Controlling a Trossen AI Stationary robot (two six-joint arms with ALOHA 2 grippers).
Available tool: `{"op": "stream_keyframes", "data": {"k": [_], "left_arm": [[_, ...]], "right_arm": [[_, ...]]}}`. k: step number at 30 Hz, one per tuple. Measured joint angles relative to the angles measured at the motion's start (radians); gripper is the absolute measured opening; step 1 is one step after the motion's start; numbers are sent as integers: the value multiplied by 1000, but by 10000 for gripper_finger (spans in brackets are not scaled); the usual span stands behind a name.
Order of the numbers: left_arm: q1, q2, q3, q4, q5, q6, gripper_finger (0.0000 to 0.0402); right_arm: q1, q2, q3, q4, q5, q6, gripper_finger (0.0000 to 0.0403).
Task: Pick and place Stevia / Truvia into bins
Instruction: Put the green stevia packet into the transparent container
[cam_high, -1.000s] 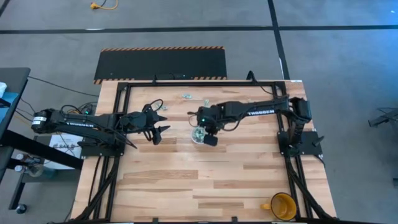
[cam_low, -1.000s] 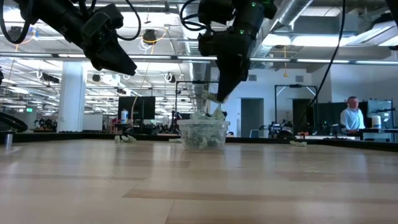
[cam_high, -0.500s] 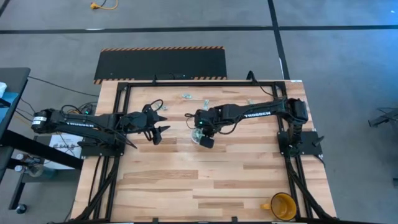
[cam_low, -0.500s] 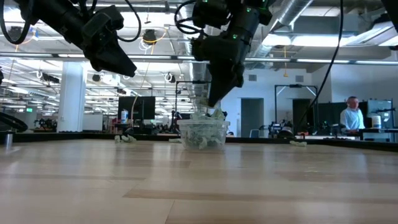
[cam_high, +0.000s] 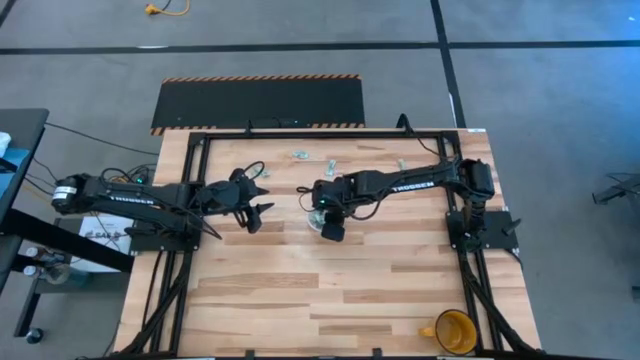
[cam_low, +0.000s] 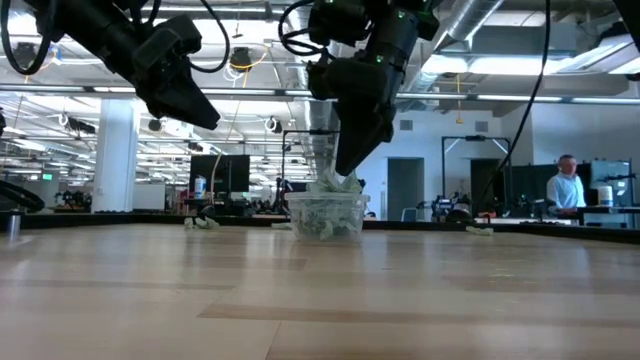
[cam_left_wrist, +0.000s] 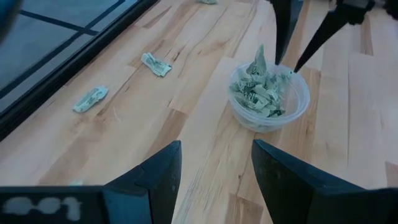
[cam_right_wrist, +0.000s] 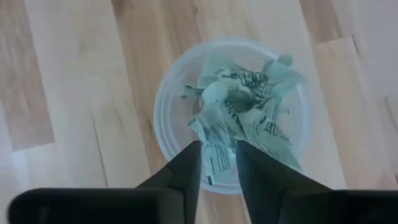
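Right gripper: the right gripper (cam_right_wrist: 217, 152) hangs just over the cup (cam_right_wrist: 163, 106), near the middle of the table (cam_high: 300, 290), a bit toward the far edge.
Right fingers: they are a little apart, and I see nothing pinched between them.
What changed: a moment ago these fingers were shut tight over the cup. Now they have opened.
What it means: I think the packet it carried is let go and lies on the heap of packets (cam_right_wrist: 242, 112) in the cup. So one more packet is put away, and the arm can go for the next one.
Left gripper: the left gripper (cam_left_wrist: 214, 152) waits above the table toward the left edge, half open and empty. It has not moved.
Cups: one.
Packets in the cup: a full heap, too many to count.
Loose packets: the loose packets (cam_left_wrist: 90, 98) lie flat along the far edge. I count four, well apart from each other.
Mugs: one yellow mug (cam_high: 455, 330) at the near right corner.
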Motion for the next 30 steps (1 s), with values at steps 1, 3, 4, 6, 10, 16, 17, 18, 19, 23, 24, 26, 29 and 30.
{"op": "stream_keyframes", "data": {"k": [1,3,4,6,10,16,17,18,19,23,24,26,29,30], "left_arm": [[0,1,0,1,-1,0,185],[0,1,0,6,-6,7,185],[0,1,0,13,-14,11,185],[0,1,0,23,-27,13,185],[0,1,0,23,-29,13,185],[0,1,0,21,-30,14,185],[0,1,0,18,-30,14,185],[0,1,0,16,-32,14,185],[0,1,0,16,-32,14,185],[0,1,-1,15,-35,14,185],[0,1,-1,15,-36,14,185],[0,1,-1,15,-36,14,185],[0,1,-1,15,-36,14,185],[0,1,-1,15,-36,14,185]], "right_arm": [[0,0,0,-1,3,-2,106],[-3,0,0,10,10,-3,119],[-3,0,0,14,19,-3,124],[-3,-1,0,39,55,-6,131],[-15,-1,0,88,88,-29,133],[-27,43,3,94,68,-16,120],[-25,50,2,87,55,-13,118],[-20,51,-3,59,43,-8,117],[-14,51,-4,55,34,-5,117],[6,57,-1,46,28,2,116],[9,57,-1,53,28,2,116],[13,54,0,61,35,2,116],[12,44,0,49,56,3,116],[12,40,0,52,65,2,116]]}}
